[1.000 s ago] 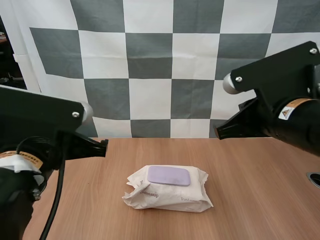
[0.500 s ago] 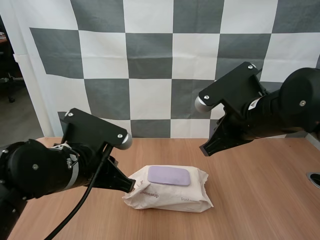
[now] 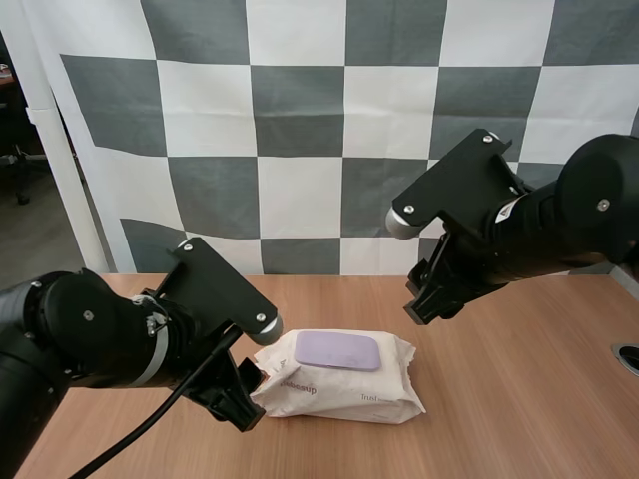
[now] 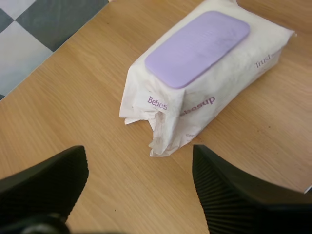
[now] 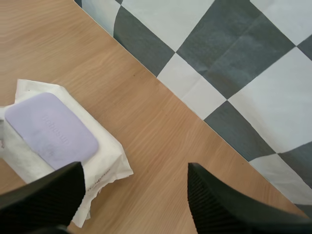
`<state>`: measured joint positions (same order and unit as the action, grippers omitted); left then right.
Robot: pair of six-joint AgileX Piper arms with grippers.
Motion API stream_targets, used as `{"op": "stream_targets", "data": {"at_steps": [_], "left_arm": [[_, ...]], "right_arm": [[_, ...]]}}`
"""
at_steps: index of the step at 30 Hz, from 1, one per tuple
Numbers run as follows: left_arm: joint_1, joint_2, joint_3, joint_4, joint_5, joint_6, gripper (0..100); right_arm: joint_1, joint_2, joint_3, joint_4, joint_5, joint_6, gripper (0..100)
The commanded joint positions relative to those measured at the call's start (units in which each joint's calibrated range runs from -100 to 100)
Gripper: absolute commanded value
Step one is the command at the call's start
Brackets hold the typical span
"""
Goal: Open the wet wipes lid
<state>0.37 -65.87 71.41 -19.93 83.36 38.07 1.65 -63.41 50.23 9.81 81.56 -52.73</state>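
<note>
lilac lid [image 3: 337, 350] closed on wipes pack [image 3: 351, 399]

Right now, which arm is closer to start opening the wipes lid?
Probably left. The left tool, open, sits low with the crumpled end of the wet wipes pack straight ahead. The right tool, also open, hangs higher, beyond the pack's other end.

light wood-grain worktop [image 3: 519, 399] is stretching across the high view; a dark round ring [image 3: 629, 356] is sitting at its right edge.
</note>
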Motion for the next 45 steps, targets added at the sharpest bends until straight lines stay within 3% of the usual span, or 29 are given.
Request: {"op": "stream_targets", "data": {"at_steps": [1, 7, 17, 31, 33, 36, 37, 41, 45], "left_arm": [[0.01, 0.27, 2.03, -1.20, -1.75, 5.95, 100], [0.01, 4.75, 9.29, -3.59, -15.55, 12.12, 100], [0.01, 21.45, 9.71, -16.89, -25.81, 25.77, 100], [0.01, 41.68, 9.71, -42.06, -27.73, 48.91, 98], [0.01, 42.98, 9.71, -45.59, -27.59, 51.14, 70], [0.01, 44.48, 9.71, -50.40, -25.36, 54.68, 9], [0.01, 44.92, 9.71, -50.84, -23.51, 55.25, 0], [0.01, 44.92, 9.41, -51.24, -19.14, 55.25, 0], [0.01, 44.92, 9.41, -51.24, -19.14, 55.25, 0]], "right_arm": [[-0.01, 0.90, 0.00, 0.97, 0.89, -1.79, 100], [-0.01, 3.85, 0.00, 1.01, 0.94, -2.65, 100], [-0.01, 6.30, 0.00, 2.39, 0.61, -3.94, 100], [-0.01, 6.29, 0.00, 3.78, 1.73, -5.96, 100], [-0.01, 6.29, 0.00, 5.19, 3.43, -6.91, 100], [-0.01, 6.29, 0.00, 8.69, 7.57, -9.66, 100], [-0.01, 6.29, 0.00, 10.07, 9.10, -11.10, 100], [-0.01, 6.60, 1.22, 13.44, 11.60, -15.73, 100], [-0.01, 9.71, 4.88, 12.34, 11.44, -19.45, 100]]}}
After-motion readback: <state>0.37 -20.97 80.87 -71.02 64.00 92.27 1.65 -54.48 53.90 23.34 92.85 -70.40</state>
